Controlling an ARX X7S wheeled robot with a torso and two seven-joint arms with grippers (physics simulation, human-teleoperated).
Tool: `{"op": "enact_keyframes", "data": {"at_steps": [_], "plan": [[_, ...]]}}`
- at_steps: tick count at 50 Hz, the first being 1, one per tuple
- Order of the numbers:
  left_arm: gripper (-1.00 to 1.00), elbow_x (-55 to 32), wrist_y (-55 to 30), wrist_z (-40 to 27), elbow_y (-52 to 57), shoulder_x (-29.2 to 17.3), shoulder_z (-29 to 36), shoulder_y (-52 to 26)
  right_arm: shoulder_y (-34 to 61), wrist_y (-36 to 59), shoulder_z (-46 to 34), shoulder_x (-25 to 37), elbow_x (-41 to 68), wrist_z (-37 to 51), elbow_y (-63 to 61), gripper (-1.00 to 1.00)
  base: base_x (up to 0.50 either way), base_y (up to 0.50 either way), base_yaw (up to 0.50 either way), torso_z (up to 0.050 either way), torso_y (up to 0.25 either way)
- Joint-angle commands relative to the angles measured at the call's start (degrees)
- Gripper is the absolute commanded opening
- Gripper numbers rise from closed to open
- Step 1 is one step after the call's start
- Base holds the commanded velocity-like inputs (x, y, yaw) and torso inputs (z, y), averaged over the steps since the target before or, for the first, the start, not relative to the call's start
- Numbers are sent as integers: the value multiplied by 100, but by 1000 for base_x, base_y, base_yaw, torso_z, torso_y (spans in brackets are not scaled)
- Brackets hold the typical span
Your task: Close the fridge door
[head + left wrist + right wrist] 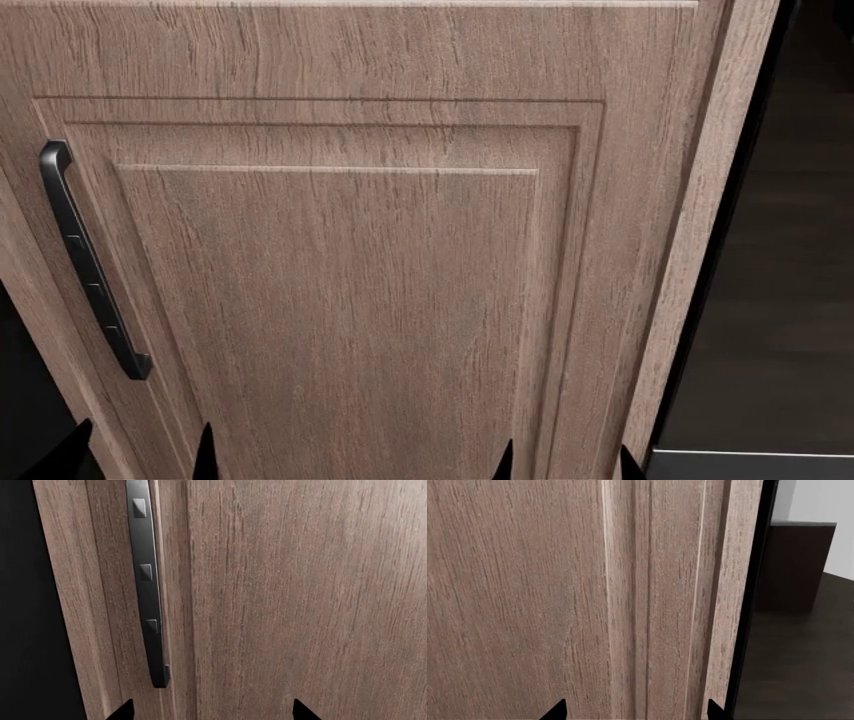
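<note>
The fridge door is in view; no glossy black door with a long tubular handle shows in any frame. The brown wood fridge door (pixel 347 280) fills the head view close in front of me. My left gripper (pixel 138 462) is open, and only its two dark fingertips show at the bottom edge, below the door's short dark handle (pixel 91 260). The left wrist view shows that handle (pixel 148 580) just ahead of the open left gripper (pixel 215 713). My right gripper (pixel 566 466) is open and empty too, facing the door's right frame (pixel 647 605); the right wrist view shows the open gripper (pixel 635 713).
A thin black edge (pixel 754 590) runs along the fridge's right side. Beyond it lie a dark floor (pixel 800 655), a dark low block (pixel 794 565) and a pale wall (pixel 820 500). A black surface (pixel 27 630) borders the fridge door on the handle's side.
</note>
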Motion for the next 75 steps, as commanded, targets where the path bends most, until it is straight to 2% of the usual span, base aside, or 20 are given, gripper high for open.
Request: {"op": "enact_keyframes", "data": {"at_steps": [1, 3, 8, 10, 11, 16, 24, 36, 49, 66, 75], "plan": [[100, -448, -585, -318, 775, -50, -346, -43, 34, -24, -3, 5, 39, 34, 61, 100, 0, 0, 0, 0, 0], [100, -809, -954, -499, 1469, -154, -640, -72, 49, -50, -8, -5, 44, 34, 103, 100, 0, 0, 0, 0, 0], [100, -1302, -1703, -858, 2314, -494, -1202, -461, 66, -87, -30, -22, 46, 45, 152, 100, 0, 0, 0, 0, 0], [100, -1238, -1934, -973, 2508, -714, -1307, -601, 78, -83, -39, -37, 46, 63, 158, 100, 0, 0, 0, 0, 0], [100, -1483, -2121, -989, 2556, -768, -1473, -664, 99, -122, -48, -52, 38, 58, 222, 100, 0, 0, 0, 0, 0], [100, -1730, -2274, -976, 2662, -999, -1789, -790, 159, -155, -76, -85, 32, 71, 318, 100, 0, 0, 0, 0, 0], [100, -1299, -1915, -934, 2150, -1193, -1889, -914, 245, -165, -119, -123, 22, 105, 422, 100, 0, 0, 0, 0, 1], [100, -1226, -1868, -1022, 1850, -1424, -2192, -1361, 259, -202, -139, -109, 45, 137, 443, 100, 0, 0, 0, 0, 1], [100, -849, -1615, -933, 1364, -1616, -2089, -1496, 286, -279, -150, -96, 84, 157, 519, 100, 0, 0, 0, 0, 2], [100, -508, -1504, -1002, 572, -1979, -2174, -2584, 340, -351, -182, -84, 119, 183, 617, 100, 0, 0, 0, 0, 0], [100, -191, -1421, -922, -127, -2312, -2042, -3430, 349, -370, -209, -79, 130, 205, 639, 100, 0, 0, 0, 0, 0]]}}
